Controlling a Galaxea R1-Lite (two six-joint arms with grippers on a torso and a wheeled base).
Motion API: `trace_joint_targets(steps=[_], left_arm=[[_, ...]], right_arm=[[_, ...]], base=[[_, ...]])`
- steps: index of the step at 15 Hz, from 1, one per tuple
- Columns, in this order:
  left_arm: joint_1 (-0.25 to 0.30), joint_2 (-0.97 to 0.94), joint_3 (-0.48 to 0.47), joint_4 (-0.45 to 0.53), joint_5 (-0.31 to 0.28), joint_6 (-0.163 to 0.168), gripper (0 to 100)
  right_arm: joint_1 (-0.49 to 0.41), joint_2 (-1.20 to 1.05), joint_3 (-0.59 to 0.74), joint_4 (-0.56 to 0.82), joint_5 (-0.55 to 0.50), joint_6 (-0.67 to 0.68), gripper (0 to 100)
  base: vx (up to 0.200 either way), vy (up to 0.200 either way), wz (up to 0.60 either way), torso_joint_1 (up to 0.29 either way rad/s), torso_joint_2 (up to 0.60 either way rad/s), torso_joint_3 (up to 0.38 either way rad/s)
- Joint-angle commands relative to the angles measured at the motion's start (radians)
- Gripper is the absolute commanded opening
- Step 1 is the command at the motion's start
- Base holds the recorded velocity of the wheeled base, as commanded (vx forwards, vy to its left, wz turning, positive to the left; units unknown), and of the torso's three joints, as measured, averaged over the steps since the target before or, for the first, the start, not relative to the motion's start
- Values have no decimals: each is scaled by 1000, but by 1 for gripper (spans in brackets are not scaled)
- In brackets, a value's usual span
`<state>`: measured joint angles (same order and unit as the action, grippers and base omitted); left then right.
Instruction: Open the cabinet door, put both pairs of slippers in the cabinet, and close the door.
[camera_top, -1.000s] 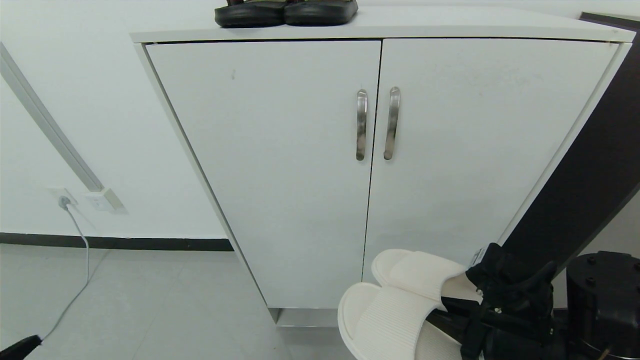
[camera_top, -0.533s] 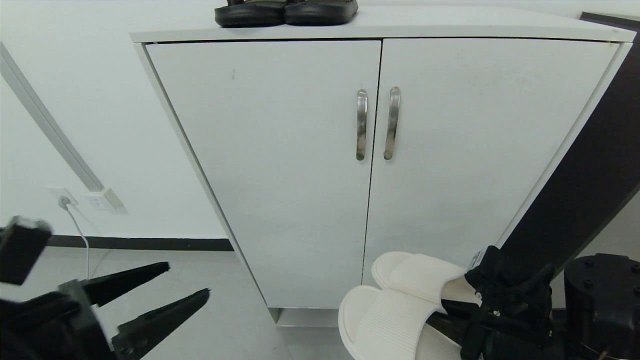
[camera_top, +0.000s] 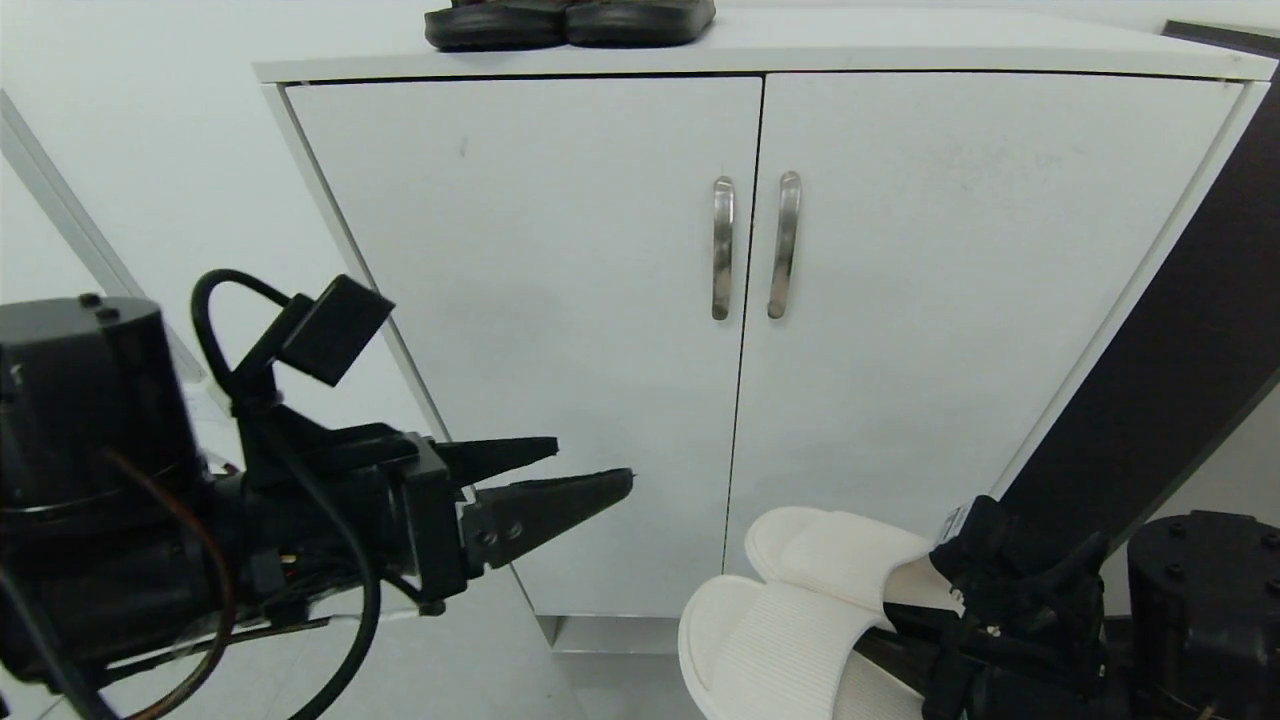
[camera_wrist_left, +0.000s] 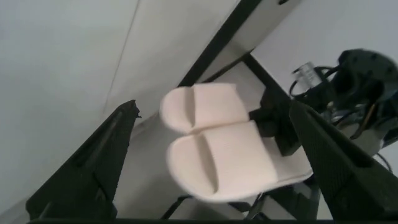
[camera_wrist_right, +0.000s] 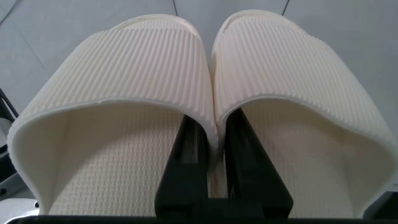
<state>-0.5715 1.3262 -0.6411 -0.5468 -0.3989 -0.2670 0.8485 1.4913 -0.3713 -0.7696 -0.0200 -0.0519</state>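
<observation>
The white cabinet (camera_top: 560, 300) stands with both doors shut, its two metal handles (camera_top: 722, 248) side by side at the middle seam. A black pair of slippers (camera_top: 570, 22) lies on its top. My right gripper (camera_top: 950, 590), low at the right in front of the right door, is shut on the white pair of slippers (camera_top: 790, 600). In the right wrist view its fingers (camera_wrist_right: 186, 168) pinch the two inner walls of that pair (camera_wrist_right: 124, 81). My left gripper (camera_top: 592, 462) is open in front of the left door's lower part. Between its fingers (camera_wrist_left: 93, 174) the white pair (camera_wrist_left: 217, 149) shows farther off.
A dark panel (camera_top: 1180, 370) leans along the cabinet's right side. Grey floor (camera_top: 600, 680) runs in front, and a white wall with a slanting conduit (camera_top: 50, 200) stands to the left. A low recess (camera_top: 600, 632) lies under the cabinet.
My left arm has come up from the lower left and moved right, to the left door, with its gripper open. The right gripper with the white slippers has barely moved.
</observation>
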Motion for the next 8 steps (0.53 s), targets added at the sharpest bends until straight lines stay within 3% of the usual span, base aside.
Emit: trace_joint_targets(steps=[1, 6, 8], left_arm=[[-67, 97, -89, -15, 0, -9, 100], [-110, 212, -250, -32, 29, -14, 100], [-137, 226, -298, -24, 17, -100, 100]], right_arm=[[4, 1, -1, 0, 0, -2, 0], [4, 1, -1, 0, 0, 0, 0], [4, 1, 0, 0, 0, 0, 0]], base=[[0, 0, 0, 0, 0, 0], [0, 0, 0, 0, 0, 0], [0, 0, 0, 0, 0, 0]])
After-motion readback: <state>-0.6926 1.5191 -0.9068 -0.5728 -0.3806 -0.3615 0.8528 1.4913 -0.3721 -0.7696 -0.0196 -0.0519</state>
